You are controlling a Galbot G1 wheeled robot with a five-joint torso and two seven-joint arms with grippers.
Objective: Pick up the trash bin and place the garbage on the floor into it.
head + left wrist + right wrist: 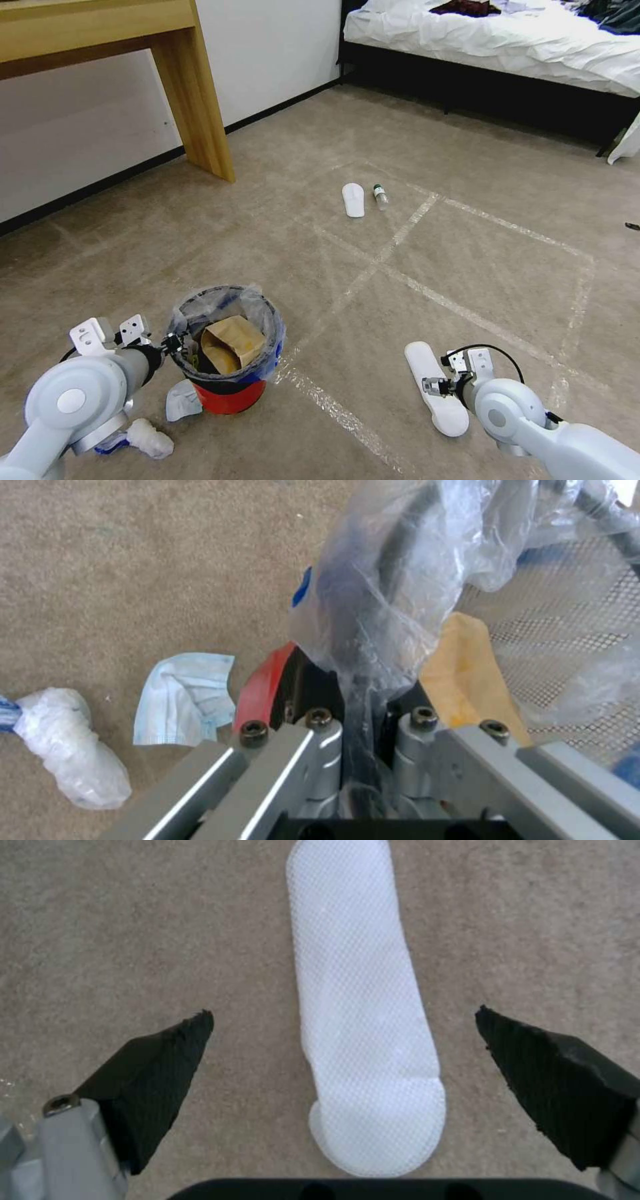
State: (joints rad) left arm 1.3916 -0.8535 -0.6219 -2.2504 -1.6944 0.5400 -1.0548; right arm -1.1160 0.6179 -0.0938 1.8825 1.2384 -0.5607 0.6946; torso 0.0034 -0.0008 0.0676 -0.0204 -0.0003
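The right gripper [343, 1032] hovers over a flat white slipper [363, 1005] on the beige carpet [467, 220], its black pads [160, 1060] spread wide to either side. The slipper's long axis runs straight out from the wrist, between the pads, so the jaws would close across its width. The left gripper [363, 715] is clamped on the rim of the red bin [227, 393], a brown paper bag [233, 343] inside. A second slipper [353, 200] and a bottle [380, 197] lie well ahead.
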